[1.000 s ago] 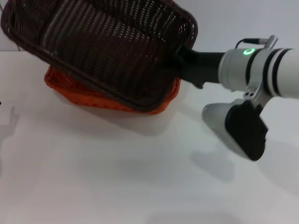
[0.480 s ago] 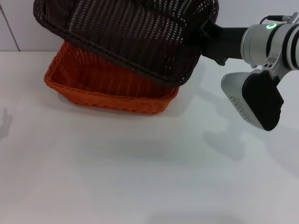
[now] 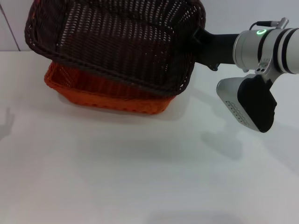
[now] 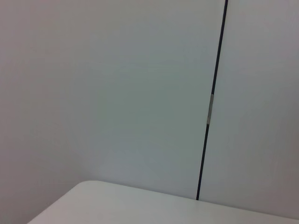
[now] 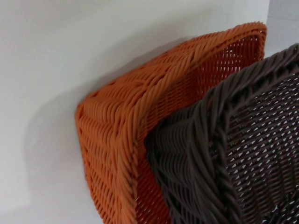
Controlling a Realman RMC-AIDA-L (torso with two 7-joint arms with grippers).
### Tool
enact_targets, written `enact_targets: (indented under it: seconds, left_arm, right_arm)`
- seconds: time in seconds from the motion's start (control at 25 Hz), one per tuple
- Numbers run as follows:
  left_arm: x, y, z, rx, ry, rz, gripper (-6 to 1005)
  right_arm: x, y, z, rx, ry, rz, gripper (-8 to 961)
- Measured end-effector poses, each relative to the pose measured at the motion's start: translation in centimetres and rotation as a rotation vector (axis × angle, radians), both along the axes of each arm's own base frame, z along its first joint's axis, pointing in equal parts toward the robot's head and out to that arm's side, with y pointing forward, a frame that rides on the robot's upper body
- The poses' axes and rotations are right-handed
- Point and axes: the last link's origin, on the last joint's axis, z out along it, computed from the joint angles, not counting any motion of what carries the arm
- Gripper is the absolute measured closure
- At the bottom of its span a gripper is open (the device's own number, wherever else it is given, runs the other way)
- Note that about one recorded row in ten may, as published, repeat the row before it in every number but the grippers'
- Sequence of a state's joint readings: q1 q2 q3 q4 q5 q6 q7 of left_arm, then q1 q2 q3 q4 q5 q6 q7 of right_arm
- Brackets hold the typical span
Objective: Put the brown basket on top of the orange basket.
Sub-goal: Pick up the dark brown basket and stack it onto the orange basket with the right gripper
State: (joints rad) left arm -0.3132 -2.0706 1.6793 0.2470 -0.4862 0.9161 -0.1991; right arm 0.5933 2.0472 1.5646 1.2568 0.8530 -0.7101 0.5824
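The right gripper (image 3: pixel 197 41) is pinching the dark brown woven rectangular basket (image 3: pixel 117 42), holding it tilted over the bright orange woven rectangular basket (image 3: pixel 100 95).

The right arm (image 3: pixel 268 44) is a white cylinder ringed by three black bands, with a small green ring light glowing near its far edge. A matte black section runs leftward from it. A silver bracket carries a grey-and-black housing with a row of tiny dots.

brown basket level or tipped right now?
Tipped. The brown basket hangs slanted over the orange basket, its inside facing the head camera, held at its right edge by the right gripper.
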Motion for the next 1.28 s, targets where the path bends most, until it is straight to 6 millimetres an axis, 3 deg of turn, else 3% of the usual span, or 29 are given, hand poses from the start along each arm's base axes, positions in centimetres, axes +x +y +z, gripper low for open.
enact_targets:
  seconds: [0.24, 1.28]
  left_arm:
    - [-0.2, -0.2, 0.1, 0.002, 0.003, 0.003, 200]
    - [0.2, 0.3, 0.3, 0.008, 0.004, -0.012, 200]
  right_arm:
    - [0.7, 0.9, -0.3, 0.036, -0.001, -0.017, 791]
    - [1.3, 0.8, -2.5, 0.103, -0.009, 0.009, 775]
